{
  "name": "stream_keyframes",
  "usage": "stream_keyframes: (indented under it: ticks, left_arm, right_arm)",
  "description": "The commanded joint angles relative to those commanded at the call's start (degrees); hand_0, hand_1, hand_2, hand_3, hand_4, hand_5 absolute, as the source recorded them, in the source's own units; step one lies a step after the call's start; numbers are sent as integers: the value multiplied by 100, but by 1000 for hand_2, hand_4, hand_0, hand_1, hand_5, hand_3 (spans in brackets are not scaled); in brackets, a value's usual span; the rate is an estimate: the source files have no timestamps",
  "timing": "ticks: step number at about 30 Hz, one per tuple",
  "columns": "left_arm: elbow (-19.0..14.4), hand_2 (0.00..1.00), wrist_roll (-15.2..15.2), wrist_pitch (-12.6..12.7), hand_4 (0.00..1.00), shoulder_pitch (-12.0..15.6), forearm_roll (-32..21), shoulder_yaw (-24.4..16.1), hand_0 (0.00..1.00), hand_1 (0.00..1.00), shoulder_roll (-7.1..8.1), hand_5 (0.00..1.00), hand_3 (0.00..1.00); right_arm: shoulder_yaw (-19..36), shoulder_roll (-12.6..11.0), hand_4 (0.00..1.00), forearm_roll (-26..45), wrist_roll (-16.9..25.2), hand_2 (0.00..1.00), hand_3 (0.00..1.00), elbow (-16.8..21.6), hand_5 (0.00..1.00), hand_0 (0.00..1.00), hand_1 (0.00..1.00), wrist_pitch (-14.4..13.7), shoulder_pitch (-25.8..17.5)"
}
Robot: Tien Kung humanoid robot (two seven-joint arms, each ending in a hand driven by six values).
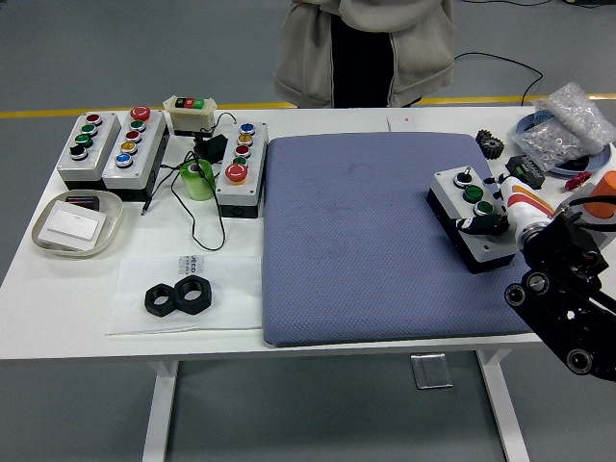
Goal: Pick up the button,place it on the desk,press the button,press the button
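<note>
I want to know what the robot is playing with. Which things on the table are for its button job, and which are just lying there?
For the job:
- button box on the blue mat
- right hand, fingers on the box's near end

Just lying about:
- three other button boxes
- green tape roll
- two black nuts
- tray
- bag of small parts

My right hand (484, 223) covers the near end of the button box (468, 214), so contact is unclear. My forearm (568, 308) and the person (363, 48) are cropped.
</note>
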Motion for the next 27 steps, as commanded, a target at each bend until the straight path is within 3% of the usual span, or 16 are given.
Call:
stream_keyframes:
  ticks: [3, 4, 15, 21, 22, 27]
  left_arm:
    - [0, 889, 2, 3, 649, 3, 9, -3, 683, 830, 0, 998, 833]
    - [-1, 889, 5, 4, 649, 4, 23, -7, 683, 830, 2, 998, 834]
    - [-1, 891, 30, 14, 648, 21, 100, -63, 683, 830, 5, 998, 834]
    - [1, 890, 15, 11, 648, 29, 61, -37, 684, 831, 7, 998, 834]
    - [1, 891, 14, 11, 646, 28, 57, -35, 684, 830, 6, 998, 834]
    - [1, 891, 1, 6, 646, 3, 4, 4, 684, 830, 10, 998, 834]
  right_arm:
    - [-77, -17, 996, -29, -28, 605, 803, -18, 230, 724, 525, -29, 15]
    - [-98, -22, 943, -45, -38, 592, 778, -30, 183, 633, 501, -38, 19]
    - [-317, -158, 890, -36, -16, 560, 735, -44, 148, 576, 474, 23, 109]
    - [-583, -354, 873, 127, 267, 535, 704, -22, 132, 562, 458, 170, 203]
    - [-599, -368, 816, 143, 299, 524, 675, -20, 89, 568, 478, 189, 210]
    - [-741, -528, 816, 378, 684, 524, 675, 39, 89, 568, 478, 344, 268]
